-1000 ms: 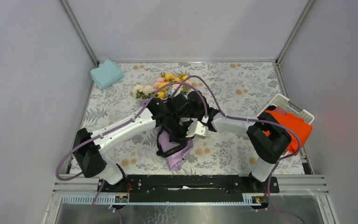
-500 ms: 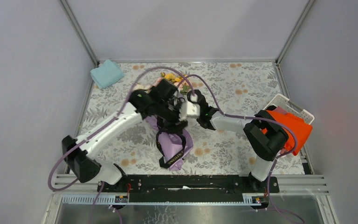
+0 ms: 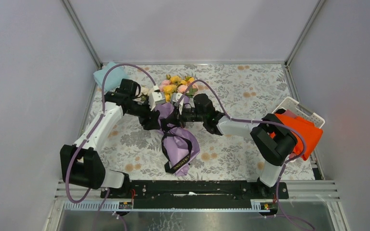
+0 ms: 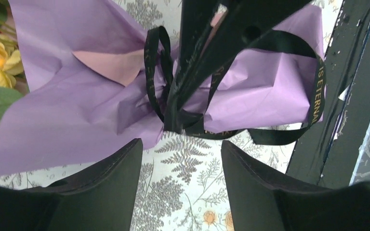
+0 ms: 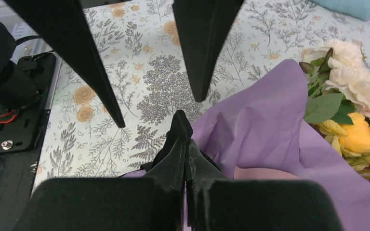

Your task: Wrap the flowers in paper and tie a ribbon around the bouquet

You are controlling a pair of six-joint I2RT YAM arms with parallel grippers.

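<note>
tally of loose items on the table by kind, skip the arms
Cloths: 2, light blue cloth and orange cloth
Paper sheets: 1, purple paper
Ribbons: 1, black ribbon
Flower bunches: 1, flowers
Baskets: 1, white basket
Total: 6

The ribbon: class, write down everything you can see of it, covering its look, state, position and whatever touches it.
The ribbon is a narrow, glossy black band with small gold lettering along it. It cinches the lilac paper where the wrap narrows, gathering it into creases. Loose loops stand out on either side of that point, and one long loop lies down over the lower part of the wrap. The shut right gripper appears to pinch it at the gathered point. The open left gripper does not touch it.
</note>
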